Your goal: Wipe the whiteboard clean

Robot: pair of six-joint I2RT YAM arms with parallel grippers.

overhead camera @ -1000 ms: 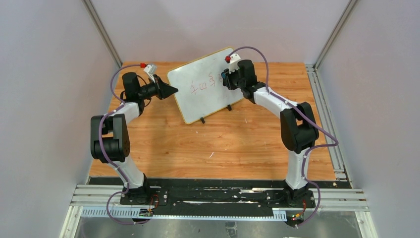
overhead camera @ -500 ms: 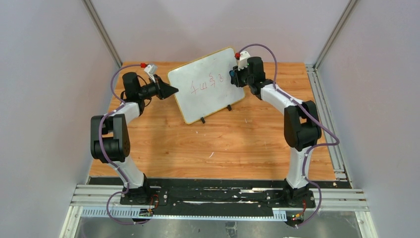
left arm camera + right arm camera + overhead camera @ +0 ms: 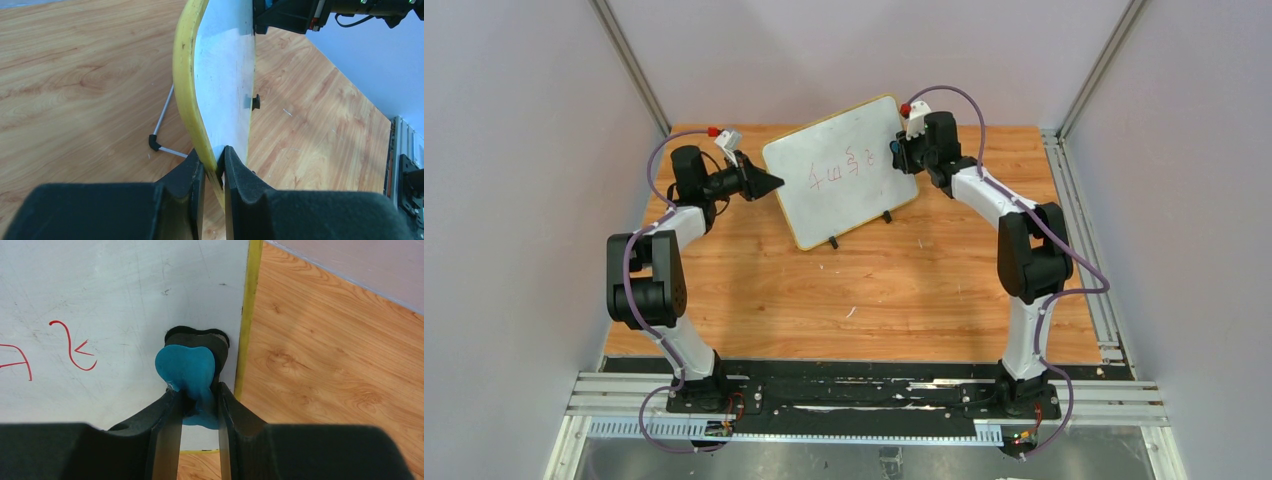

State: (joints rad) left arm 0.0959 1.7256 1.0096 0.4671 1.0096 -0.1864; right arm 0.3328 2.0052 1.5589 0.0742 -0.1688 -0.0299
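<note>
Whiteboard (image 3: 839, 185) stands propped, leaning back, at far middle of table (image 3: 874, 290), turned at angle. Wire stand (image 3: 162, 125) behind it, foot on table. Red marks (image 3: 839, 170) across board centre. Left jaws clamped on yellow frame at board's left edge. Right jaws clamped on blue eraser (image 3: 186, 367); its black pad against white surface just inside right frame edge, beside red marks, not touching them.

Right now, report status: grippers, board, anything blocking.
Left gripper shut on the whiteboard frame. Right gripper shut on a blue eraser, pad on the board near its right edge. Red marks unerased, left of the eraser. Nothing between them.
</note>
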